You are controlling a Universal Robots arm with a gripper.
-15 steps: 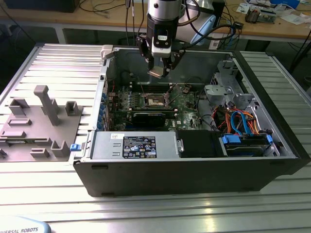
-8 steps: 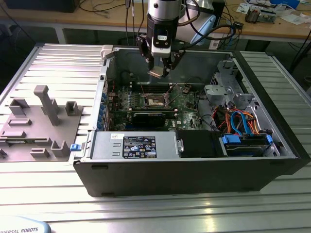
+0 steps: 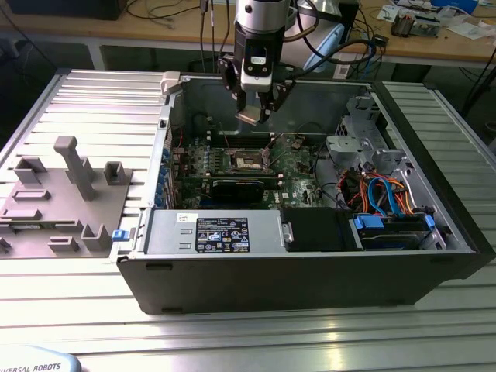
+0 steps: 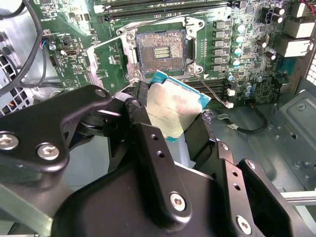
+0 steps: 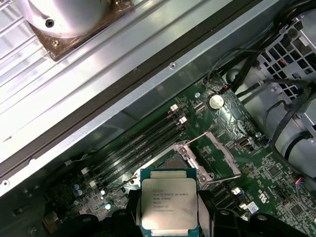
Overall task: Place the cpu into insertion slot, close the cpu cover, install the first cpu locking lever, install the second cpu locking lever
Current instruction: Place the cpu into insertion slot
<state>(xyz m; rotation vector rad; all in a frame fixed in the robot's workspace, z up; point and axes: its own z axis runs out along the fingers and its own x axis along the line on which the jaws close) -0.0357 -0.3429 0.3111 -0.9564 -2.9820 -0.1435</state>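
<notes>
My gripper (image 3: 252,114) hangs inside the open computer case and is shut on the cpu (image 3: 249,117), a flat square chip with a silvery top. In both wrist views the black fingers (image 4: 140,106) clamp the cpu (image 4: 174,108) (image 5: 169,205) by two opposite edges. The insertion slot (image 3: 249,160) (image 4: 160,49) lies open on the green board, below the chip and apart from it. The chip partly hides the insertion slot (image 5: 170,162) in the first wrist view. The cpu cover (image 4: 106,57) (image 5: 217,153) is swung up beside the slot. A thin locking lever (image 4: 213,90) stands free.
A long black graphics card (image 3: 236,188) sits in front of the slot. The power supply (image 3: 213,232) and a drive bay with blue and orange cables (image 3: 384,194) line the case's near side. A grey parts fixture (image 3: 62,194) lies at the exterior view's left.
</notes>
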